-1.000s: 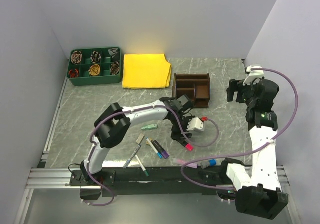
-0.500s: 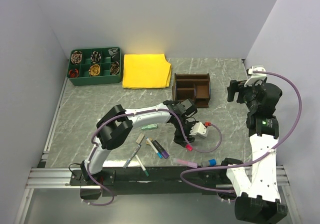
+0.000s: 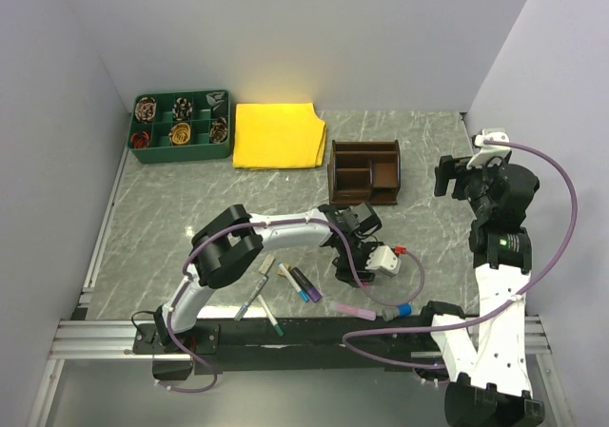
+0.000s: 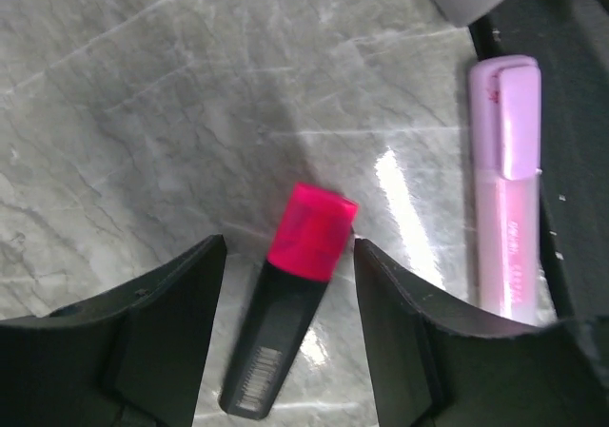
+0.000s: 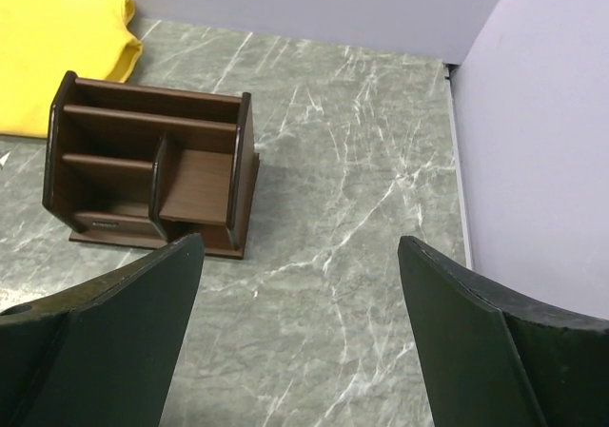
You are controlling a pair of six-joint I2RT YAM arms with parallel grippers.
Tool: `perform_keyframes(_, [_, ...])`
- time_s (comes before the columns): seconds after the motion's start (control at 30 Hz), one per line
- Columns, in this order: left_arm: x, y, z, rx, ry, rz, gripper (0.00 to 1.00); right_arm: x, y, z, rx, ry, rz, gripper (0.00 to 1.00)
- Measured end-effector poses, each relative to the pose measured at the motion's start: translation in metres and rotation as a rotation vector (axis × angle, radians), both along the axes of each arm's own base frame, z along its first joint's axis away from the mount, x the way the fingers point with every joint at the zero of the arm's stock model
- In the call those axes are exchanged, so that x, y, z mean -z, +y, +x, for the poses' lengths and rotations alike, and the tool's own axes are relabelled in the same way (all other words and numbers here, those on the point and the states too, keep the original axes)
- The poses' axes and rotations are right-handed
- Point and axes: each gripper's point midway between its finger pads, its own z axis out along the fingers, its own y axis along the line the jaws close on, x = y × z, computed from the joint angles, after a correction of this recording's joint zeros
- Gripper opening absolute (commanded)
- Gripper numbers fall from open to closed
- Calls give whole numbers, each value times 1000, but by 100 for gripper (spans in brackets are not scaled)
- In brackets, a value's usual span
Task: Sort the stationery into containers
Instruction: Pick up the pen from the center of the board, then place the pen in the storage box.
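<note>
Left gripper [image 4: 290,251]: low over the table [image 3: 190,218], jaws spread to either side of the pink-capped marker [image 4: 285,303]. I saw a clear gap on one side. The other finger [image 4: 409,332] sat just beside the cap, and I could not tell whether it touched. Not pinching.
Pink-capped marker: flat on the table between the fingers, black barrel, cap pointing away from the wrist.
Lilac marker [image 4: 504,189]: flat on the table beside that gripper, outside the jaws.
Right gripper [image 5: 300,246]: raised near the right wall, jaws spread wide, nothing between them.
Organiser [image 5: 152,115]: upright on the table, beyond the pink-capped marker, just beside the yellow cloth [image 3: 276,134].
Other markers [image 3: 290,282]: loose cluster near the front edge.
Blue-capped marker [image 3: 403,308]: near the lilac marker.
Green tray [image 3: 181,153]: far left corner, coiled items in its compartments.
</note>
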Motion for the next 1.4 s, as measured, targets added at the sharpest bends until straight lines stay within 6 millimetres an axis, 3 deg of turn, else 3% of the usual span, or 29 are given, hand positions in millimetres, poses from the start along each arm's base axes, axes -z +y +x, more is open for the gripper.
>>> perform_keyframes(0.47, [6,-12,10,-43,-43,-58,39,10,0,-4,3,28,4,90])
perform_keyframes(0.6, [5,-10,11,-52,-45,-59,11,12,0,-4,1,36,2,90])
perform_keyframes(0.7, [5,-7,13,-59,-43,-53,1,15,0,-3,-1,44,4,89])
perform_keyframes(0.9, [-5,23,33,-137,23,27,1,18,-2,4,2,73,7,89])
perform_keyframes(0.97, [-27,30,57,-190,55,20,1,13,-2,6,3,70,7,89])
perform_keyframes(1.1, [-107,40,134,-321,50,-159,1,1,-4,11,7,53,12,88])
perform_keyframes(1.13, [-118,43,143,-335,45,-189,1,-1,-4,13,8,50,14,88])
perform_keyframes(1.23, [-202,74,205,-468,1,-438,1,-5,-5,20,13,49,30,88])
perform_keyframes(1.33, [-264,90,246,-529,-55,-657,1,-1,-6,29,18,65,55,87])
perform_keyframes(1.4, [-297,90,263,-519,-66,-797,1,2,-7,38,24,74,77,87])
